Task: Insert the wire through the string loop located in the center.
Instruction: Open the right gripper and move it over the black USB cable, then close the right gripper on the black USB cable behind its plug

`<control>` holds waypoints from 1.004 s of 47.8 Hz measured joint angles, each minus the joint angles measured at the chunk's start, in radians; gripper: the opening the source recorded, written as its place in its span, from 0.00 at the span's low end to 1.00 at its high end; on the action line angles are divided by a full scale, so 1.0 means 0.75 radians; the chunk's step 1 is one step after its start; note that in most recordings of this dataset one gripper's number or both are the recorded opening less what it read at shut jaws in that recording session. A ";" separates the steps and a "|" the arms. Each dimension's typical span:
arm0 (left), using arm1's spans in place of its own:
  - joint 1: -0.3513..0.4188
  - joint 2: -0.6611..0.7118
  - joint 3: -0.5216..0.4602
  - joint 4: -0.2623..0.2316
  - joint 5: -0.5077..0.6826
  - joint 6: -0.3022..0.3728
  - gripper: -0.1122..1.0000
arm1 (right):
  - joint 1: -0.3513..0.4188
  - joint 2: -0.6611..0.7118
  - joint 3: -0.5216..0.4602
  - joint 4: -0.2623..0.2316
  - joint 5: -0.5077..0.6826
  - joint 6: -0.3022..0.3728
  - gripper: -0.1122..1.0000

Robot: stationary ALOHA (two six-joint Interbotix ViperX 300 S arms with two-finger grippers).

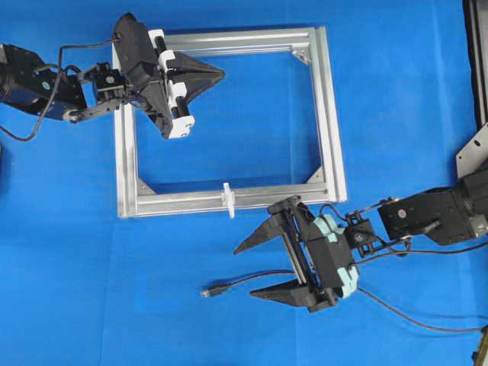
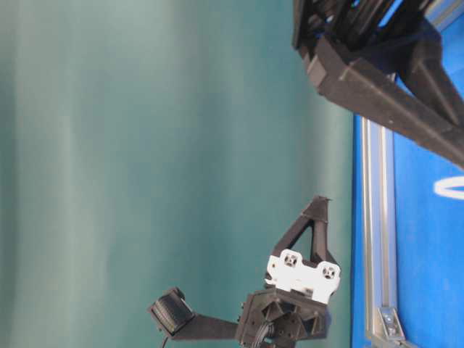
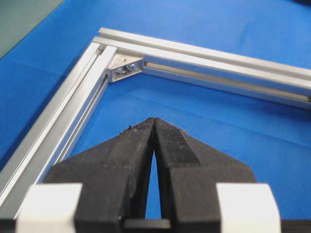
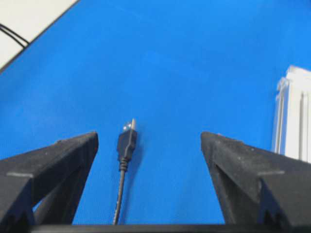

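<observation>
wire (image 1: pixel 252 280): lies flat on the blue mat (image 1: pixel 396 99), plug end (image 4: pixel 126 141) pointing away from the right arm, metal tip bare. The cable runs back under the right gripper toward the right side of the table.
right gripper (image 1: pixel 250 268): fingers spread wide, nothing held. In the wrist view the plug sits on the mat between the two fingers, nearer the left-hand one — not touching either as far as I can tell.
left gripper (image 1: pixel 219 73): fingers pressed together, empty, parked over the top-left part of the frame. Well away from the wire.
loop (image 1: pixel 227 198): small white upright piece on the near rail of the frame (image 1: pixel 329 114), about mid-rail. Above and a bit to the right of the plug in the overhead view, with bare mat between them.
step: pick-up of the wire, judged from the spread fingers straddling the plug. Threading not started.
next move: lower and close on the plug body or the cable just behind it, leaving the tip sticking out. Then line the tip up with the loop opening and push through.
watch: loop opening direction is hard to read from above — probably across the rail, so the plug likely needs turning toward the frame first.
risk: a grip too far back lets the cable droop and miss the loop.
</observation>
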 measured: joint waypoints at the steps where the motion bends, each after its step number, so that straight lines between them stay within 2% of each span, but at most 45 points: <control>1: -0.002 0.002 0.000 0.000 0.000 0.000 0.10 | 0.002 0.002 -0.004 0.006 0.006 -0.002 0.87; 17: 0.000 0.000 0.002 0.000 0.000 0.000 0.10 | 0.047 0.178 -0.053 0.157 0.031 0.000 0.87; 22: 0.000 0.000 0.004 0.000 0.000 0.000 0.10 | 0.047 0.209 -0.057 0.184 0.031 0.000 0.87; 38: 0.000 0.002 0.012 0.000 0.000 0.000 0.10 | 0.051 0.264 -0.088 0.198 0.070 0.000 0.86; 43: 0.002 0.000 0.014 0.000 0.000 0.000 0.10 | 0.051 0.272 -0.098 0.198 0.080 0.004 0.83; 48: 0.002 0.000 0.016 0.000 0.000 0.000 0.10 | 0.053 0.272 -0.100 0.198 0.082 0.002 0.75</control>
